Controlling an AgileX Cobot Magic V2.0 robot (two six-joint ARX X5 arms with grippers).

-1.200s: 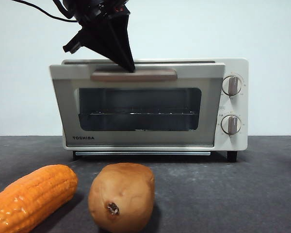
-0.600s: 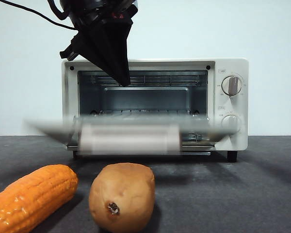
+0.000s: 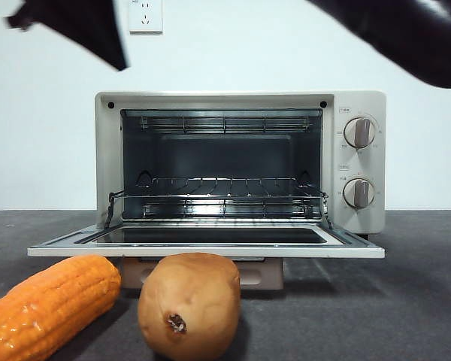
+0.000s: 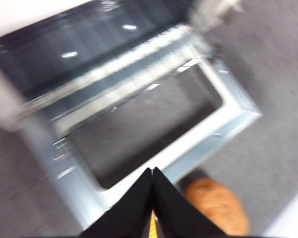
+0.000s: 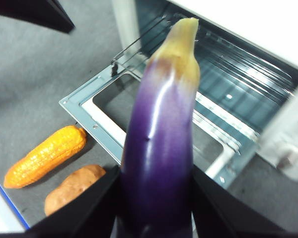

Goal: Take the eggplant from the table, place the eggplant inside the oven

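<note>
Already lifted off the counter [image 3: 406, 301], the eggplant [image 5: 161, 144] sits clamped in the right gripper [image 5: 156, 208], raised above the oven [image 3: 361, 158] with its pale stem end pointing toward the cavity. The oven door [image 3: 210, 250] lies fully open, and the wire rack [image 3: 218, 203] inside is bare. The left gripper [image 4: 152, 198] hovers over the door with its jaws pressed together, holding nothing. Corn [image 3: 49, 304] and a potato [image 3: 188, 304] rest at the counter's front edge. Pickup looks done; placing the eggplant on the rack remains.
</note>
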